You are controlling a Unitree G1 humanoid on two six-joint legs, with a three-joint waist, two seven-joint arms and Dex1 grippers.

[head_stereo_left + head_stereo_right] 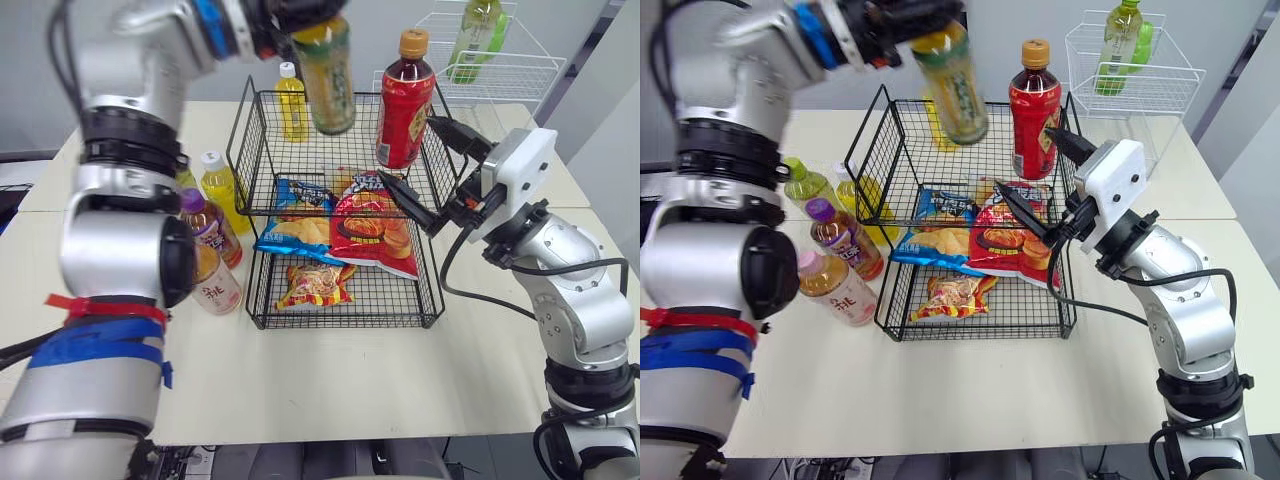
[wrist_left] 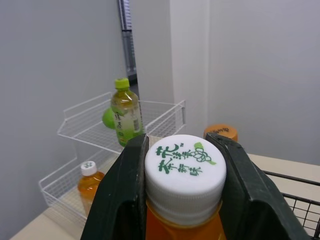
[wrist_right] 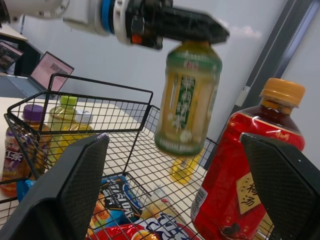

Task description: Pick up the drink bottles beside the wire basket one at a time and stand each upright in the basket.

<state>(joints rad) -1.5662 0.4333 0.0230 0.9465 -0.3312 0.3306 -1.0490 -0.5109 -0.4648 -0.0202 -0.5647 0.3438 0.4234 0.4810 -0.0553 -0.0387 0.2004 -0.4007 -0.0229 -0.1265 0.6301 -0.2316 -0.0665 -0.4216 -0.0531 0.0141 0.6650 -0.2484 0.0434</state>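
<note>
Left wrist view has the left claw (image 2: 181,142) clamped on the white cap (image 2: 185,172) of the tea bottle (image 1: 325,80), which hangs below it over the top tier of the wire basket (image 1: 243,140). Full, probably heavy, smooth plastic; a cap grip may let it swing. Nearby the right claw (image 3: 175,145) gapes wide beside the red bottle (image 1: 404,105), crowding the drop spot.

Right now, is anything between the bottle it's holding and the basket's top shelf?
Nothing visible. The green tea bottle in the left gripper hangs over a bare stretch of the black wire basket's upper tier; the red bottle stands to its right.
</note>
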